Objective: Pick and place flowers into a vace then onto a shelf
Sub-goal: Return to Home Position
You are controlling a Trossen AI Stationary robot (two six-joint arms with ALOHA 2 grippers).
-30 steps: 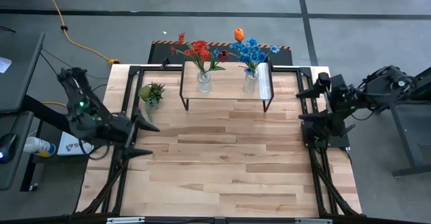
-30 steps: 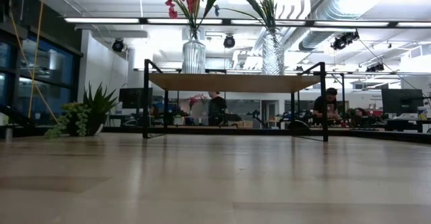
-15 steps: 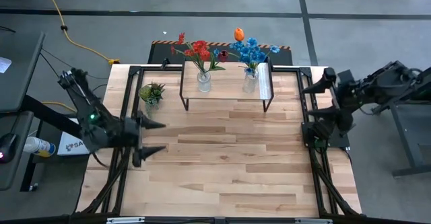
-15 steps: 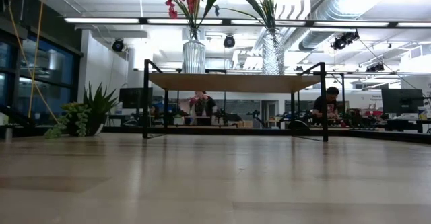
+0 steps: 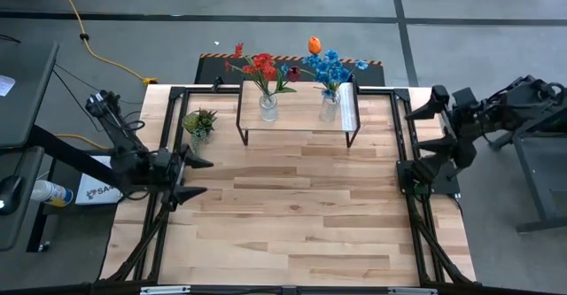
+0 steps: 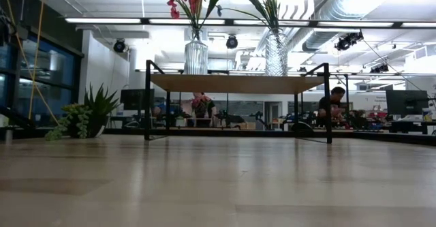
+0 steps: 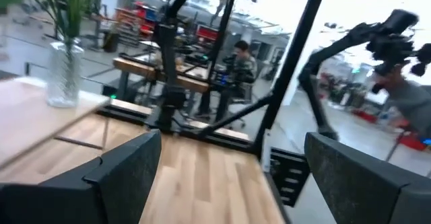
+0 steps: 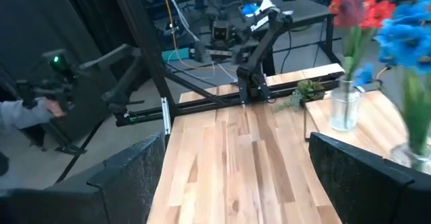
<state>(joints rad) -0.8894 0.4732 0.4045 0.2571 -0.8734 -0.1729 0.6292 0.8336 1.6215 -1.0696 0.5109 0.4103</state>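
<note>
Overhead, low level, wrist views, shelf (image 5: 297, 109) shared

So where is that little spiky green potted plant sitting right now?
Seen from above, the potted plant stands on the table near its back left corner, just left of the shelf and not touching it.

Flowers (image 5: 264, 65) in vases (image 5: 267, 108) on shelf (image 5: 299, 113); plant (image 5: 199, 122) left of shelf.

tabletop (image 5: 292, 208): pale wood planks, smooth, faint sheen
shelf (image 5: 298, 113): wood top, we'd say; matt black metal legs
vases (image 6: 196, 56): clear ribbed glass
</note>
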